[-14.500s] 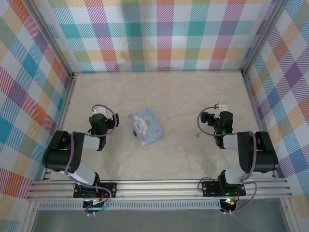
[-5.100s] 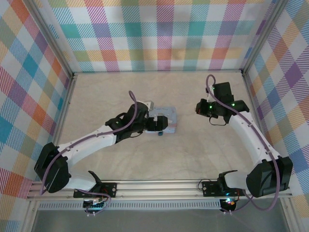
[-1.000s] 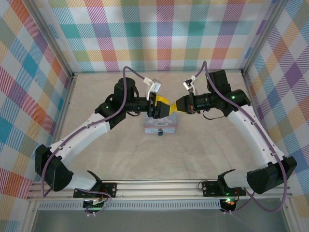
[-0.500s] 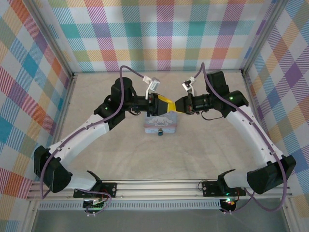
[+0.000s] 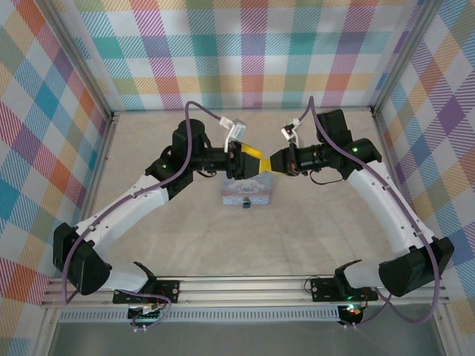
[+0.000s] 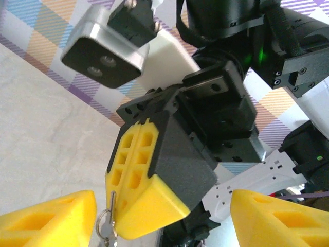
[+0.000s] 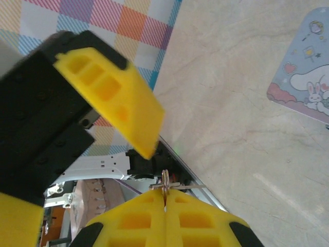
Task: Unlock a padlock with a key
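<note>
Above the table's middle, my right gripper (image 5: 275, 165) is shut on the key (image 7: 165, 181). The slim metal key (image 6: 112, 201) and its ring stick out from the pressed-together yellow fingertips. My left gripper (image 5: 254, 161) faces it tip to tip and stands open. Its two yellow fingers (image 6: 49, 220) lie either side of the right gripper's tips, the near one close beside the key ring. Below both grippers, the tiny dark padlock (image 5: 246, 202) rests at the front edge of the pastel-blue cartoon box (image 5: 249, 190). A corner of that box (image 7: 307, 92) shows in the right wrist view.
The plaid walls (image 5: 245, 52) close off the back and both sides of the pale table (image 5: 312, 237). Both arms reach inward and meet over the box. An aluminium rail (image 5: 245, 288) runs along the near edge.
The left gripper's jaws have narrowed part-way around the right gripper's tips. Both arms have risen and moved inward, and the right gripper has closed on the key.
</note>
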`<state>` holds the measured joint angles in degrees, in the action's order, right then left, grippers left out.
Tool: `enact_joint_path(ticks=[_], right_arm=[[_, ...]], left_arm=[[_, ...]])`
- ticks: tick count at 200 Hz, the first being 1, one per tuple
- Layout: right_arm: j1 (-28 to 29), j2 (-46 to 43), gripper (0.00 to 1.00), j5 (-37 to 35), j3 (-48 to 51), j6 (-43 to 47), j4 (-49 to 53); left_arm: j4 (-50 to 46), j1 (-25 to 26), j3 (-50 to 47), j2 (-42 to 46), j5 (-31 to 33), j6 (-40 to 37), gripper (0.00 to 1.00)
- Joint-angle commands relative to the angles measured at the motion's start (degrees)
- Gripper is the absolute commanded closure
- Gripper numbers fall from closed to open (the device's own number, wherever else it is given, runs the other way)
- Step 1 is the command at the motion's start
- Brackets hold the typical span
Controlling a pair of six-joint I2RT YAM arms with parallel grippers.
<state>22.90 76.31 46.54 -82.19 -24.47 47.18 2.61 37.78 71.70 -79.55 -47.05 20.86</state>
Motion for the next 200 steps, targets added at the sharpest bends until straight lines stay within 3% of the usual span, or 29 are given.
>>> enact_joint_path(ticks=[1, 41, 98, 200], right_arm=[[0.09, -1.16, 1.00, 3.79, -0.11, -0.05, -2.08], [0.11, -0.73, 1.00, 5.66, 0.54, -0.59, -3.09], [-1.36, -0.39, 1.00, 3.94, 1.11, -0.47, -2.91], [-2.33, -1.07, 1.00, 4.25, 2.48, -0.08, -2.90]], left_arm=[[3.10, 0.62, -0.38, -1.45, -3.88, 1.46, 0.28], [6.24, 1.39, 0.27, -3.07, -6.57, 3.15, 0.29], [4.98, 1.59, -0.68, -0.85, -6.73, 1.60, 0.67], [0.49, -0.87, -3.69, 3.94, 2.28, -0.32, 0.81]])
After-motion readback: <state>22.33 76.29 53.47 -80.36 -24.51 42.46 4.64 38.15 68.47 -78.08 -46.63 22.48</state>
